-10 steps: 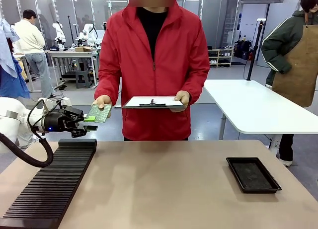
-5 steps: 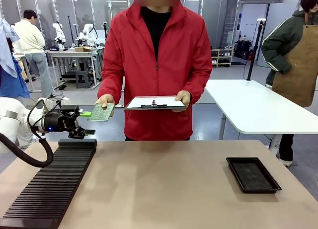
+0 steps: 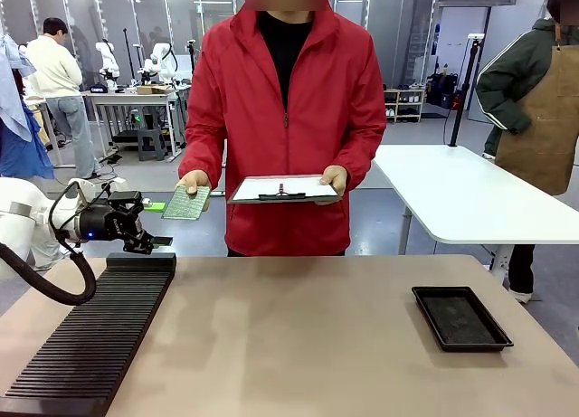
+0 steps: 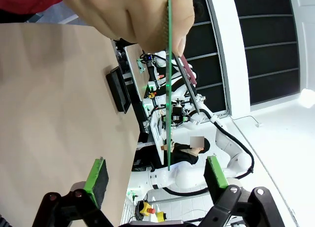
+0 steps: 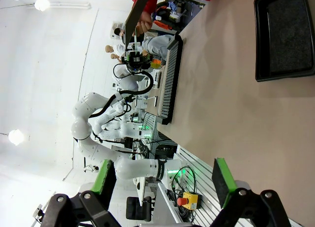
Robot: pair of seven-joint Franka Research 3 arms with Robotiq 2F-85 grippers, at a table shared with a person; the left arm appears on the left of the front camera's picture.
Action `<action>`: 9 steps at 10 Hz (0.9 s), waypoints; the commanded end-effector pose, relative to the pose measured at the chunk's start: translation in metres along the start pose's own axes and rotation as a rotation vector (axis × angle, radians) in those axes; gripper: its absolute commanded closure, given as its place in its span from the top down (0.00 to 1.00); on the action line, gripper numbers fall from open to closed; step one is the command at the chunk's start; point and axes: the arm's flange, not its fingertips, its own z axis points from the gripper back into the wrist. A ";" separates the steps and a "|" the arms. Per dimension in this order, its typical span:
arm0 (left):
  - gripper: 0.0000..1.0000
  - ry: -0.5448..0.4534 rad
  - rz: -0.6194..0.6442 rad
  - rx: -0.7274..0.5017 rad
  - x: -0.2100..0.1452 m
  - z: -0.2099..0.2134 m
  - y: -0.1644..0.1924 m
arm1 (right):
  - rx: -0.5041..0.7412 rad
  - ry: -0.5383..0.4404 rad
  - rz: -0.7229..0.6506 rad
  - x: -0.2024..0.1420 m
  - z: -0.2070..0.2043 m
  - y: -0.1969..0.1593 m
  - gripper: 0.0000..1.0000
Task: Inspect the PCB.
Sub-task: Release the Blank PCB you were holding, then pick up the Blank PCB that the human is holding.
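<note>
- The left gripper (image 3: 159, 223) stands with its jaws spread wide and nothing held. In its wrist view (image 4: 156, 174) the green pads (image 4: 97, 174) flank an open gap.
- The PCB (image 3: 186, 203) is off the table, held in the air by the person's hand (image 3: 192, 182). It lies directly ahead of the left gripper, its near edge just at the fingertips.
- Governing relation: in the left wrist view the PCB (image 4: 169, 89) appears edge-on, as a thin green line running straight away from the gripper along the fingers' own direction. Its long axis matches the approach line, and its two faces are turned toward the two pads.
- The near end of the board reaches about level with the pad tips. It sits between them, somewhat closer to one pad, and touches neither.
- The hand (image 4: 133, 15) grips the far end of the board, well ahead of the pads.
- A white clipboard (image 3: 282, 188), held in the person's other hand, lies farther from the gripper, beyond the board.
- The right gripper (image 5: 163, 182) is likewise spread and empty and looks along the table past a black tray (image 5: 290, 35). It is judged well apart from the board, so the left arm is the nearer.
- Judgement: a short advance and closure would pinch the board across its thickness. The person's fingers at the far end are the hazard.
</note>
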 end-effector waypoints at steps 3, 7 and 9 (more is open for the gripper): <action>1.00 0.000 -0.001 0.001 0.000 0.000 -0.001 | 0.010 -0.005 0.002 -0.001 0.000 0.001 1.00; 1.00 0.000 -0.001 0.001 0.000 0.000 -0.001 | 0.010 -0.005 0.002 -0.001 0.000 0.001 1.00; 1.00 0.000 -0.001 0.001 0.000 0.000 -0.001 | 0.010 -0.005 0.002 -0.001 0.000 0.001 1.00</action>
